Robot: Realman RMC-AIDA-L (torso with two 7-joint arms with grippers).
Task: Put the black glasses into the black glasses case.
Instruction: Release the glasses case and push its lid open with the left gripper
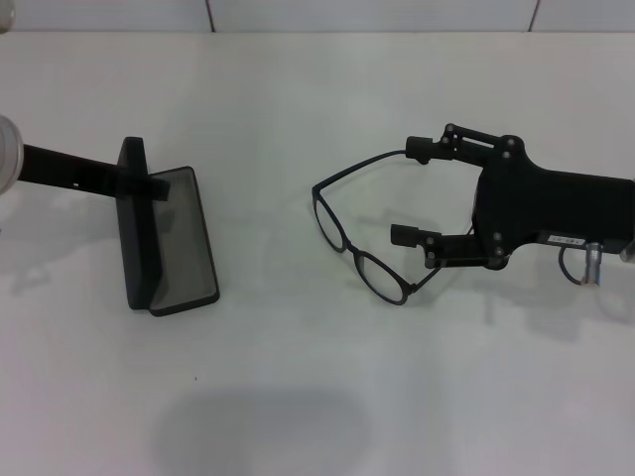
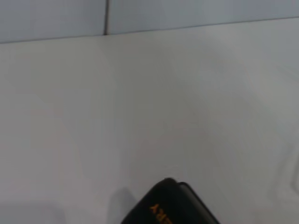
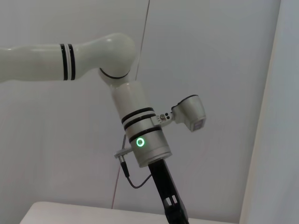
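The black glasses (image 1: 349, 245) lie unfolded on the white table (image 1: 317, 89), lenses facing left. My right gripper (image 1: 410, 193) is open above the table, its fingertips in line with the two temple arms; the far temple arm ends at the far fingertip (image 1: 418, 150) in the head view. The black glasses case (image 1: 185, 238) stands open at the left, grey lining up and lid (image 1: 134, 223) upright. My left gripper (image 1: 149, 184) reaches in from the left and lies across the lid's far end. The lid's orange lettering (image 2: 161, 213) shows in the left wrist view. The right wrist view shows no glasses.
The table's back edge meets a grey wall (image 1: 317, 12). The right wrist view shows my left arm (image 3: 140, 135) with a green ring light against that wall. White tabletop (image 1: 298, 397) lies between the case and glasses and toward the front.
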